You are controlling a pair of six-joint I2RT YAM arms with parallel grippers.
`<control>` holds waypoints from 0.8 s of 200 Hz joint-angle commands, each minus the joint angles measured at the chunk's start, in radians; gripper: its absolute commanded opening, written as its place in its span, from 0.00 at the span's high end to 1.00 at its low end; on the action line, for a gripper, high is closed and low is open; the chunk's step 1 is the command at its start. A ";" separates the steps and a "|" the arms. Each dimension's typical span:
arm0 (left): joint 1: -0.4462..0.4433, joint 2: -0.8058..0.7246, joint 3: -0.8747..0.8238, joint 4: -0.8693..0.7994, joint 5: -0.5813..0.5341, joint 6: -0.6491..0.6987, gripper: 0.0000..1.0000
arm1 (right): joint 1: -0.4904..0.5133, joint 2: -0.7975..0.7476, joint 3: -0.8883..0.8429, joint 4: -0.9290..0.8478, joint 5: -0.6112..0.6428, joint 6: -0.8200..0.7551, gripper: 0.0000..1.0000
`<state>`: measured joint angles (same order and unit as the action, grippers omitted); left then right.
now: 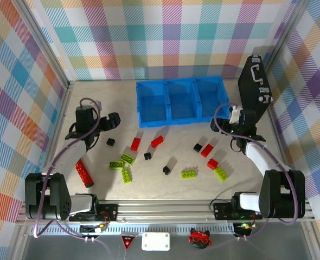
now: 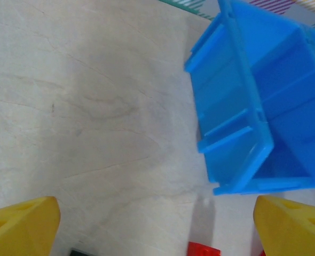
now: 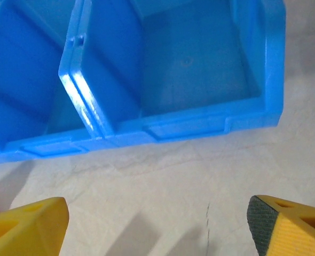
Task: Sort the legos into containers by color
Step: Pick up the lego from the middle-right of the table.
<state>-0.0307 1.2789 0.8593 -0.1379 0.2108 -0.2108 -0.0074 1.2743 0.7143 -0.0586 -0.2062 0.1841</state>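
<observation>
Left claw (image 1: 114, 119) spread wide, empty, above bare worktop (image 1: 149, 187); right claw (image 1: 237, 116) equally wide, holding nothing, just short of the containers (image 1: 168, 102). Between arms and containers, legos (image 1: 128, 158) all loose on the worktop: red, lime, black. Farther back, containers apparently empty, so sorting judged not begun. Container floors partly masked by near walls; two legos cropped at the left wrist view's bottom edge.

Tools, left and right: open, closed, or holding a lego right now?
Left tool: open, holding nothing.
Right tool: open, holding nothing.
</observation>
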 commanded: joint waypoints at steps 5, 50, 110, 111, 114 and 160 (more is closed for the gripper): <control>-0.005 -0.008 0.103 -0.266 0.025 -0.022 0.05 | -0.006 -0.004 0.076 -0.222 -0.039 0.062 0.19; -0.006 0.056 0.286 -0.552 -0.041 0.054 0.05 | -0.006 0.040 0.183 -0.491 -0.048 0.093 0.46; -0.005 0.024 0.204 -0.478 -0.040 0.200 0.05 | 0.021 0.011 0.183 -0.642 0.029 0.151 0.47; -0.005 0.024 0.201 -0.475 -0.038 0.201 0.05 | 0.024 0.012 0.184 -0.644 0.032 0.152 0.47; -0.005 0.021 0.197 -0.468 -0.030 0.205 0.05 | 0.028 0.013 0.184 -0.650 0.040 0.154 0.47; 0.004 0.058 0.224 -0.502 -0.064 0.193 0.05 | 0.113 0.072 0.235 -0.768 0.199 0.270 0.51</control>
<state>-0.0319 1.3254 1.0668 -0.6247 0.1650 -0.0349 0.0628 1.3167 0.9001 -0.7269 -0.1059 0.3771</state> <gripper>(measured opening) 0.950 0.495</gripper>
